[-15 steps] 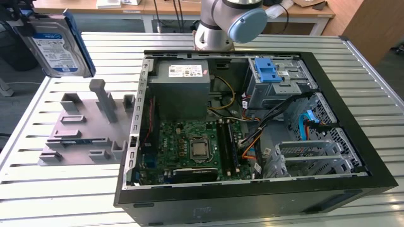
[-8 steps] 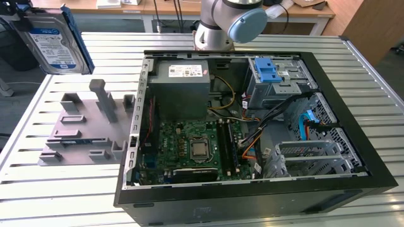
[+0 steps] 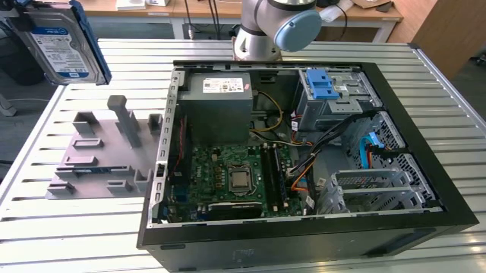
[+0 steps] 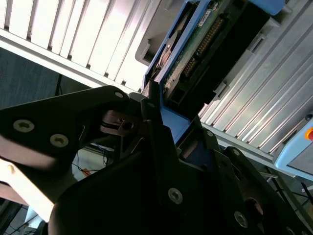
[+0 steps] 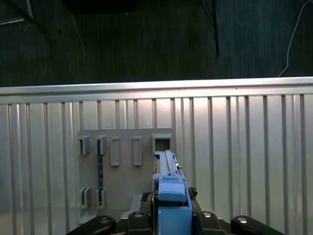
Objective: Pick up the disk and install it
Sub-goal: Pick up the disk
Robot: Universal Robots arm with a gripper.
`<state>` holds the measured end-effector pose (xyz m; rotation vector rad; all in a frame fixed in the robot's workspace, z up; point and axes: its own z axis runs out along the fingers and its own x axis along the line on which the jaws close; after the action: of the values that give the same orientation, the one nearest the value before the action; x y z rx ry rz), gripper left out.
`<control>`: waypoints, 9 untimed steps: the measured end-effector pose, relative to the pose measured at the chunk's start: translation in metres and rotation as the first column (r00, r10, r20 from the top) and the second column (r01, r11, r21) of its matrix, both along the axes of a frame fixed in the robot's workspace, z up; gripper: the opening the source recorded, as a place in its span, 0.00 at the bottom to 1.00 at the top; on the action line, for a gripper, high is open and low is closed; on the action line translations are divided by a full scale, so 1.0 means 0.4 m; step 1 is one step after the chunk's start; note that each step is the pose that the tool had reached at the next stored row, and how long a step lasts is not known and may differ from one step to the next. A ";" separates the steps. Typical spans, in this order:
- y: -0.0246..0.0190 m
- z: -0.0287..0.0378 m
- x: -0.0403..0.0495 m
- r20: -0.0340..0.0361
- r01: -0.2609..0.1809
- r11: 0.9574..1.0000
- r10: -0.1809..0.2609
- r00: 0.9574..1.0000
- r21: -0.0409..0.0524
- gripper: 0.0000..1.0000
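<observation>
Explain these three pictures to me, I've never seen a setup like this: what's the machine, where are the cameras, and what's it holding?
This is a robot arm standing at the far edge of a slatted metal table. The exterior view comes from a camera off the arm, looking down on the whole scene. The two wrist views come from cameras riding near the arm's wrist, looking along its pincer. On the table lie an open computer case, its boards and cables exposed, and, toward the exterior view's left, a grey holder plate with upright slots. The pincer is shut on the disk, a silver hard drive in a blue bracket, and holds it in the air above the table, outside the case.
</observation>
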<state>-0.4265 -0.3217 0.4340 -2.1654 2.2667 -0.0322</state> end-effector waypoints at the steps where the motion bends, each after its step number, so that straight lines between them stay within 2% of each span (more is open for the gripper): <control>1: 0.000 0.003 0.000 0.000 0.000 1.000 0.000 1.000 0.000 0.36; 9: 0.001 0.018 0.000 0.000 0.000 1.000 0.000 1.000 0.000 0.36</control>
<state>-0.4265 -0.3214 0.4411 -2.1655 2.2667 -0.0321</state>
